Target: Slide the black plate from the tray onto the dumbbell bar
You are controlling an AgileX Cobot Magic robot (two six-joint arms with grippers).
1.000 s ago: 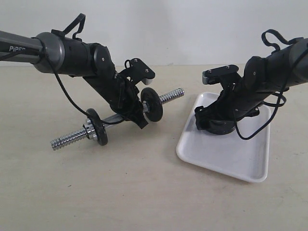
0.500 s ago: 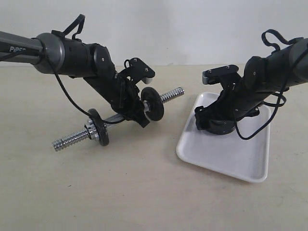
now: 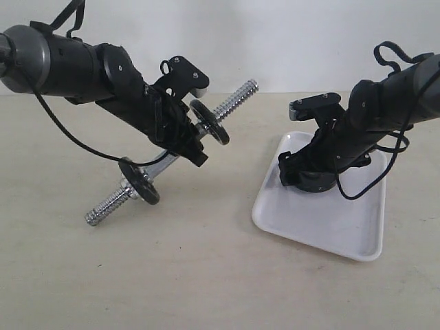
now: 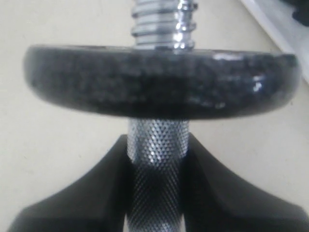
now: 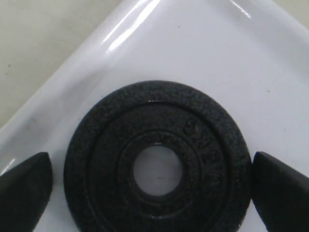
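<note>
The dumbbell bar (image 3: 234,98) is held tilted off the table, its right threaded end highest. My left gripper (image 3: 191,146) is shut on its knurled middle (image 4: 157,145). Two black discs sit on the bar, one (image 3: 210,122) just above the gripper and one (image 3: 138,181) near the low end. The upper disc (image 4: 159,82) spans the upper part of the left wrist view. The black plate (image 5: 157,159) lies flat on the white tray (image 5: 193,48). My right gripper (image 5: 154,188) is open and straddles it, fingers (image 5: 26,188) on either side. In the exterior view my right gripper (image 3: 307,180) hides part of the plate.
The white tray (image 3: 323,216) lies on the beige table at the right, its near half bare. A corner of the tray (image 4: 280,24) shows in the left wrist view. The bar's low threaded end (image 3: 103,210) hangs close to the table.
My left arm has lifted and tilted the bar, raising its right end. The right arm has not moved.
</note>
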